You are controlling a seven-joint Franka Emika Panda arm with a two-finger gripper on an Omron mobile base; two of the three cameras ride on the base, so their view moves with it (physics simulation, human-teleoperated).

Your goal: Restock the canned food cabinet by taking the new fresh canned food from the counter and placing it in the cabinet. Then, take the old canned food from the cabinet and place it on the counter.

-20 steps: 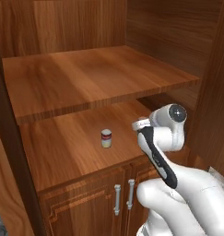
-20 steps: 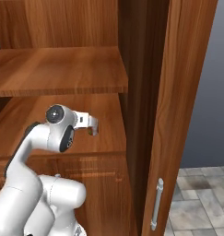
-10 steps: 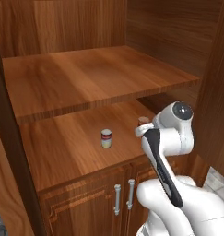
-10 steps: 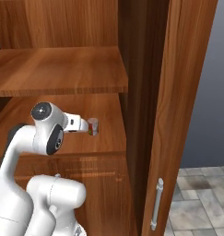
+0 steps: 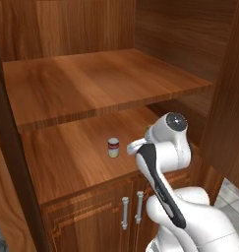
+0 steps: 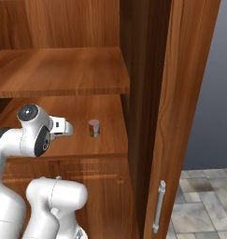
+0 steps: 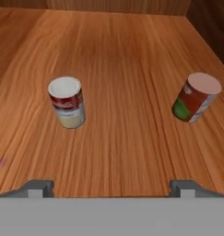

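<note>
Two small cylindrical cans (image 7: 66,102) (image 7: 196,97) on grained wooden shelf (image 7: 127,55)

A home kitchen's pantry corner: a tall reddish-brown wooden cabinet (image 5: 91,88) with broad shelves ahead of the gripper (image 7: 111,186), two food cans on its lower shelf, bar-handled doors beneath, grey floor tiles (image 6: 203,205) below.

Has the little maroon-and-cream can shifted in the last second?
No. The old canned food stands at the same spot on the cabinet shelf, just up-left of the door handles, as before.
</note>
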